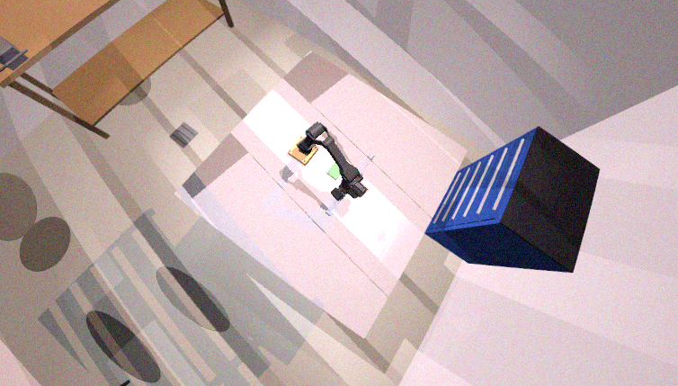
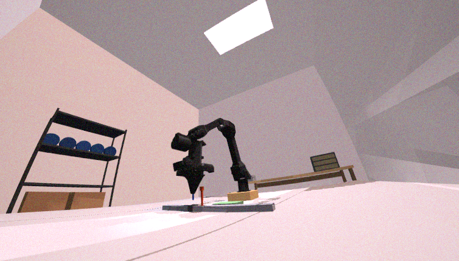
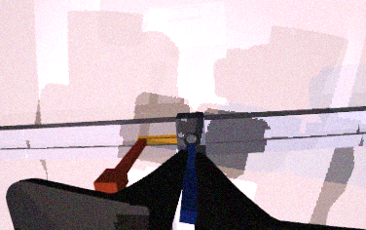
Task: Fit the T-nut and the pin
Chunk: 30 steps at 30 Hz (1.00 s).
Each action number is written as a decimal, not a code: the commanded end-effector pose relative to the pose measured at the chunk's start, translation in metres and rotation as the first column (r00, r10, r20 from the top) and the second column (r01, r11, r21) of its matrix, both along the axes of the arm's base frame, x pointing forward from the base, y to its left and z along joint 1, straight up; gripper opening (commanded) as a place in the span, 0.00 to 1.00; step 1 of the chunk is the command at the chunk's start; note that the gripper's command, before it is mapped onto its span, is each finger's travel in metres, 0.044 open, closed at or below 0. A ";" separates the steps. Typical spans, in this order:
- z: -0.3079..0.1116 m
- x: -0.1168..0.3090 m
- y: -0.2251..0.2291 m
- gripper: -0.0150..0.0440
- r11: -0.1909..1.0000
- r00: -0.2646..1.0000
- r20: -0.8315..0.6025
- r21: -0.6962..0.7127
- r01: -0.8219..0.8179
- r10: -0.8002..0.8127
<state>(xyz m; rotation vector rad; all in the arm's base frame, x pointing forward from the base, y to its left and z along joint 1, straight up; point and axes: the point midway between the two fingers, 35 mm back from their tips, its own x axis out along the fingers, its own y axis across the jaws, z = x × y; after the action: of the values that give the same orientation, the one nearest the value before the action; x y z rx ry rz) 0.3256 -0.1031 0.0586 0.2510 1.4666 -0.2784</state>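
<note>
Slim blue pin (image 2: 193, 196) (image 3: 189, 185): held upright, its lower end just above the bracket, likely so the round end can enter first.
Black parallel-jaw gripper (image 1: 338, 193) (image 2: 193, 193) (image 3: 190, 155): closed on the pin, leaving its lower end exposed for insertion.
Small dark block bracket (image 3: 190, 123): its hole faces up beside the pin tip, ready to receive it.
Upright orange handle (image 2: 202, 196) (image 3: 130, 163): beside the bracket, presumably keeping the brass nut (image 3: 162, 140) positioned underneath.

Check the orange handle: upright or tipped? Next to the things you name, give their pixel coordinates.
Upright: the exterior view shows the orange handle (image 2: 202, 196) (image 3: 130, 163) standing straight up from the rail (image 2: 243, 207).
</note>
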 end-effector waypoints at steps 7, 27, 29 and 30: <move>-0.003 -0.003 0.000 0.00 1.000 1.000 -0.003 -0.002 0.000 0.000; -0.020 -0.004 0.002 0.00 1.000 1.000 -0.004 -0.002 0.000 0.000; -0.021 -0.004 0.002 0.00 1.000 1.000 -0.004 -0.002 -0.001 0.001; -0.022 -0.004 0.001 0.00 1.000 1.000 -0.004 -0.002 -0.001 0.001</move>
<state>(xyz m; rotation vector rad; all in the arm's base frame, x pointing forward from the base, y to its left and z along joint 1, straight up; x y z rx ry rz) 0.3235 -0.1019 0.0405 0.2479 1.4623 -0.2778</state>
